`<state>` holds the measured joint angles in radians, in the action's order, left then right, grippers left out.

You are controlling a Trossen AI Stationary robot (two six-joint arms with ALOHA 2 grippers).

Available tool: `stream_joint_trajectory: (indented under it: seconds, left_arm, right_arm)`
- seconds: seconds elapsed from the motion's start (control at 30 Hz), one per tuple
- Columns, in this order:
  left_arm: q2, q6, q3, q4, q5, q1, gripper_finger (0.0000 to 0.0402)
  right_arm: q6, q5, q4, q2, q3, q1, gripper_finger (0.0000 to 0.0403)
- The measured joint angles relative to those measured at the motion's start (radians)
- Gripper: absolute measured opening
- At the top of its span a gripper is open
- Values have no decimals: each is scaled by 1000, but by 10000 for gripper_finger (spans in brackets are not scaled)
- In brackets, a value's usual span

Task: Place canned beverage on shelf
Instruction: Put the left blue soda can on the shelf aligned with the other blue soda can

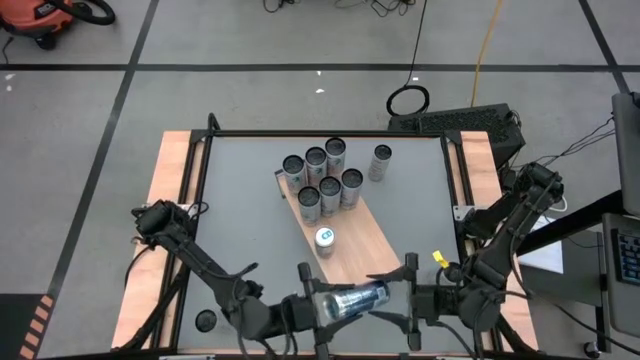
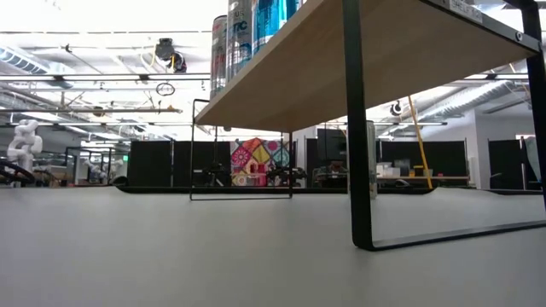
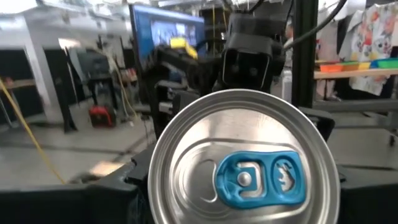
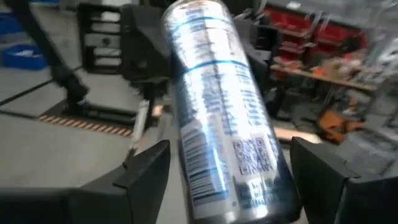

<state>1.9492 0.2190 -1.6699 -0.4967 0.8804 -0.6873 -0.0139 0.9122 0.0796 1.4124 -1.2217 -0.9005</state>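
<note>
Apparently left gripper holds can; fingers hidden.

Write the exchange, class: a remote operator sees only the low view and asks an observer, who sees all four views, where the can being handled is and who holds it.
Operator: I see only the shelf from below, with cans standing on it. Where is the next one?
Observer: The can lies on its side past the shelf's near end, between the two arms.
Operator: Which arm has it?
Observer: The left gripper is closed on its top end. The right gripper has its jaws open, with a gap on each side of the can.
</note>
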Motion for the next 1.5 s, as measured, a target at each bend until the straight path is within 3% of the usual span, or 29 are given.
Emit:
stream_joint_trajectory:
  seconds: [0.13,0.3,0.5,0.7,0.8,1.07,1.23,1.5]
  left_arm:
    - [0,-151,0,110,-13,16,233]
    - [0,-310,0,180,-109,43,233]
    - [0,-413,0,248,-157,73,233]
    - [0,-499,0,311,-226,108,233]
    - [0,-503,0,321,-245,119,233]
    - [-2,-494,0,338,-243,127,233]
    - [-2,-451,0,332,-235,123,237]
    - [-4,-287,-4,204,-200,89,321]
  right_arm:
    - [60,-84,-52,0,0,0,267]
    - [142,-160,-107,0,1,11,267]
    - [237,-268,-188,2,2,49,258]
    - [254,-302,-252,10,2,86,241]
    - [274,-347,-278,10,2,111,225]
    - [266,-339,-290,10,2,126,166]
    - [240,-336,-290,10,2,126,162]
    - [190,-355,-279,3,2,127,156]
